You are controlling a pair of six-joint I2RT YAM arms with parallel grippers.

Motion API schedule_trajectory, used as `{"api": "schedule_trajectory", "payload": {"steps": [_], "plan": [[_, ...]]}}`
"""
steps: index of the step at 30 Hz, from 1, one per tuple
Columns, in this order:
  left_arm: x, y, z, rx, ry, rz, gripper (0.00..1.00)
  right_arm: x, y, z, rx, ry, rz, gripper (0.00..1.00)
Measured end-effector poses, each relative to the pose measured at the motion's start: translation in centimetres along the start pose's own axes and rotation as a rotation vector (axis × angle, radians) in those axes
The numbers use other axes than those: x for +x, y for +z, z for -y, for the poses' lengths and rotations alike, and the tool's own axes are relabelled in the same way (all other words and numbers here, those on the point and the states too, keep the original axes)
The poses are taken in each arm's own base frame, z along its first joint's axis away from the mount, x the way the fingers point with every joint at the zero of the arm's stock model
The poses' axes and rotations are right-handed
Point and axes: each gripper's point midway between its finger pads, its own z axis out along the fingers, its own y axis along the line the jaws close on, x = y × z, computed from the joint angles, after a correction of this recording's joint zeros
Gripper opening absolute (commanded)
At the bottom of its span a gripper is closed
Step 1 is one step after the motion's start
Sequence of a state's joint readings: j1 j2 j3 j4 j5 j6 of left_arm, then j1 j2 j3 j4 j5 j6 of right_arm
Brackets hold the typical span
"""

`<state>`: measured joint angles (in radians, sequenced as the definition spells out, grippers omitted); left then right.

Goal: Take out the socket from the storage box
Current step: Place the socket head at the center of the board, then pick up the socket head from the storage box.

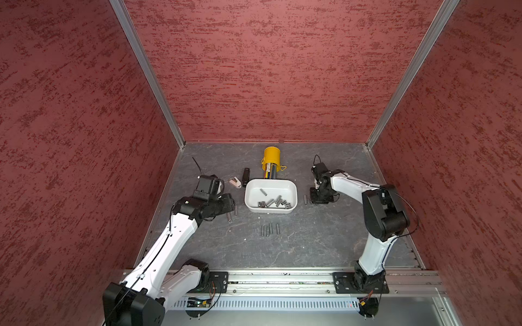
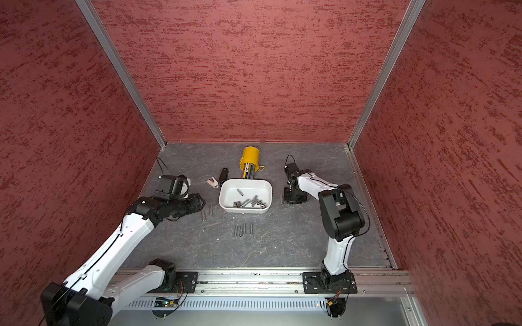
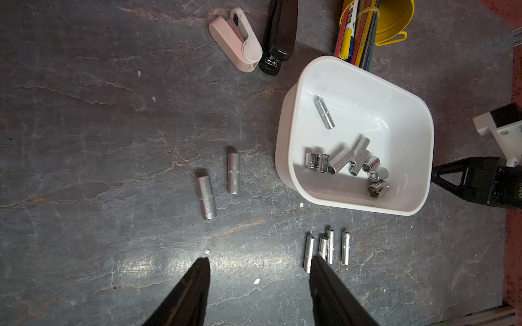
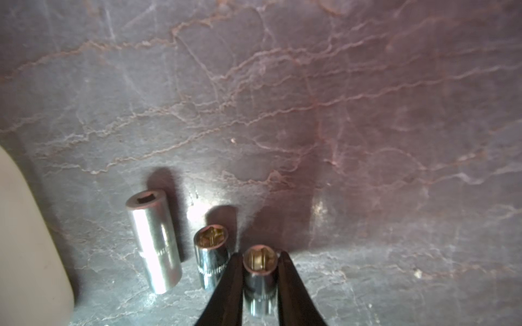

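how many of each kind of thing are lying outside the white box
sockets: 9, one between the right gripper's jaws
black stapler: 1
pink holder: 1
yellow pen cup: 1
total: 12, pens in the cup not counted

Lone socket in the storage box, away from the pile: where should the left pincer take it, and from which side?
Take the lone socket at mid-barrel, left pincer coming straight down, jaws across its long axis. It lies flat on the floor of the storage box, clear of the pile and the walls, so there should be room on both sides.
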<state>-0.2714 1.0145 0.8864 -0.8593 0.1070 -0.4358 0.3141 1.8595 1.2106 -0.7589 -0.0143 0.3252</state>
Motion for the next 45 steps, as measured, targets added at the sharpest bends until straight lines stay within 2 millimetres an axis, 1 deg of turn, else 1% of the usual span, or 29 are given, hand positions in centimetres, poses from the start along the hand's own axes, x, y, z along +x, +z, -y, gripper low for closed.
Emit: {"api": "schedule_trajectory", "payload": {"steps": [4,17,20,25,30,32,34,36,39,42,45], "plan": [[0.0,0.0,0.0,0.0,0.0,0.0,0.6,0.0,0.0,0.0,0.0,0.0,0.0,0.29],[0.1,0.0,0.1,0.002,0.004,-0.002,0.6,0.0,-0.2,0.0,-0.001,0.0,0.001,0.32],[0.1,0.0,0.1,0.002,0.004,-0.002,0.61,-0.1,-0.7,0.0,-0.004,0.0,0.011,0.32],[0.1,0.0,0.1,0.002,0.004,-0.002,0.6,-0.4,-2.5,-0.3,-0.021,0.0,0.045,0.32],[0.1,0.0,0.1,0.001,0.004,-0.001,0.61,-1.1,-4.6,-1.5,-0.064,-0.006,0.082,0.32],[0.1,0.0,0.1,0.001,0.004,-0.002,0.61,-1.5,-5.6,-2.6,-0.087,-0.022,0.099,0.32],[0.1,0.0,0.1,0.001,0.004,-0.001,0.61,-1.7,-6.5,-4.2,-0.113,-0.05,0.116,0.32],[0.1,0.0,0.1,0.001,0.004,-0.001,0.6,-1.9,-7.5,-6.3,-0.141,-0.087,0.133,0.32],[0.1,0.0,0.1,0.0,0.004,-0.001,0.6,-2.1,-8.8,-10.1,-0.193,-0.152,0.157,0.32],[0.1,0.0,0.1,-0.001,0.004,-0.001,0.61,-2.2,-9.1,-13.8,-0.233,-0.215,0.161,0.33],[0.0,0.0,0.0,-0.001,0.004,0.0,0.61,-2.2,-8.6,-17.0,-0.257,-0.265,0.148,0.33]]}}
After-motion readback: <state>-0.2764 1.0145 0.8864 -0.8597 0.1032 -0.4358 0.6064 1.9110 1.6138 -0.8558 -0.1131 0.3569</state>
